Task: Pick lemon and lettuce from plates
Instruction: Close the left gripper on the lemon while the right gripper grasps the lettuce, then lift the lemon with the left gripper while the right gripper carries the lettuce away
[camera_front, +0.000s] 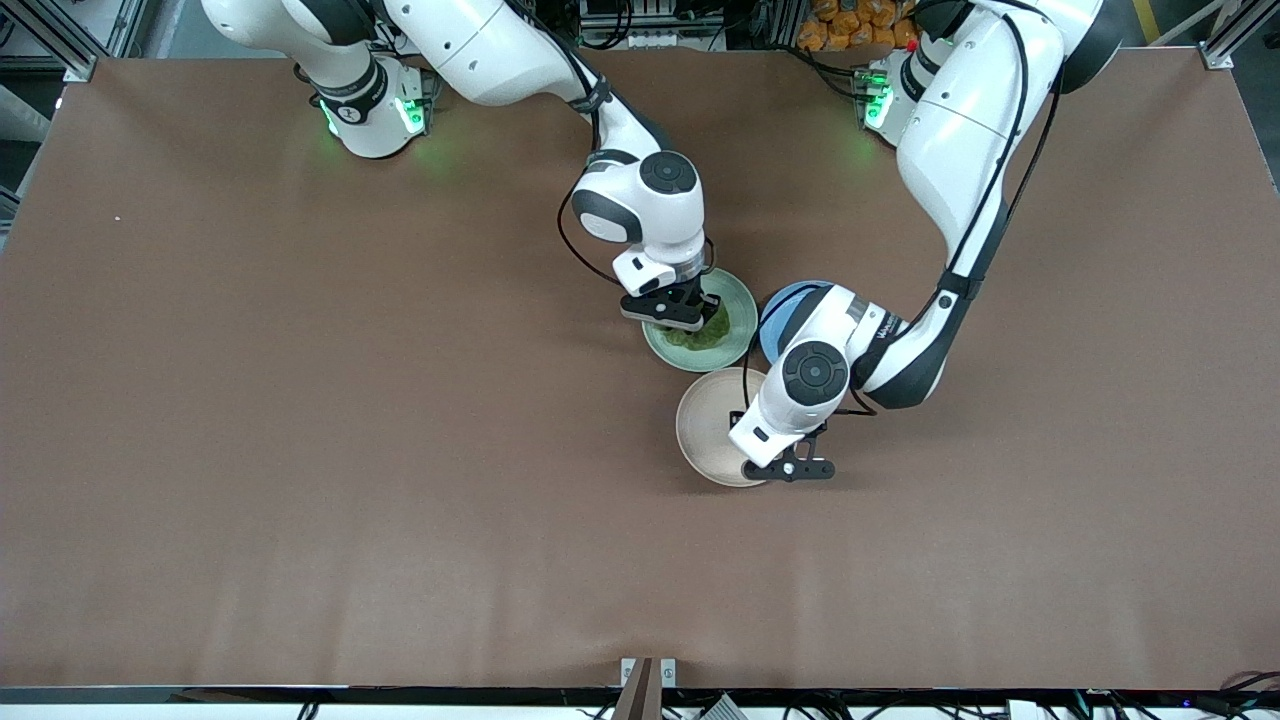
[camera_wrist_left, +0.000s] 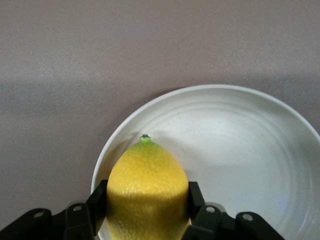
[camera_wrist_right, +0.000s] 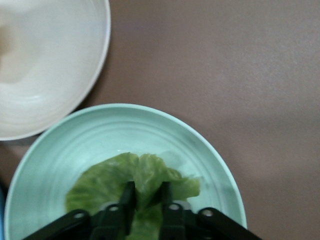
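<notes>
Two end effectors down at plates. Left end effector (camera_wrist_left: 145, 215) squeezing lemon (camera_wrist_left: 146, 192) over cream plate (camera_wrist_left: 240, 150). Right end effector (camera_wrist_right: 146, 200) pinching lettuce (camera_wrist_right: 125, 182) on green plate (camera_wrist_right: 60, 150).

I work at a wide table (camera_front: 300, 450) covered in plain brown matting with no pattern on it. Metal frame posts (camera_front: 1225, 45) stand at its corners near my bases. Past that edge sits a bin of orange packets (camera_front: 855, 25) among dark cables. A small metal bracket (camera_front: 647, 672) is fixed at the middle of the edge nearest the front camera. Green light (camera_front: 440, 150) glows on the matting.
</notes>
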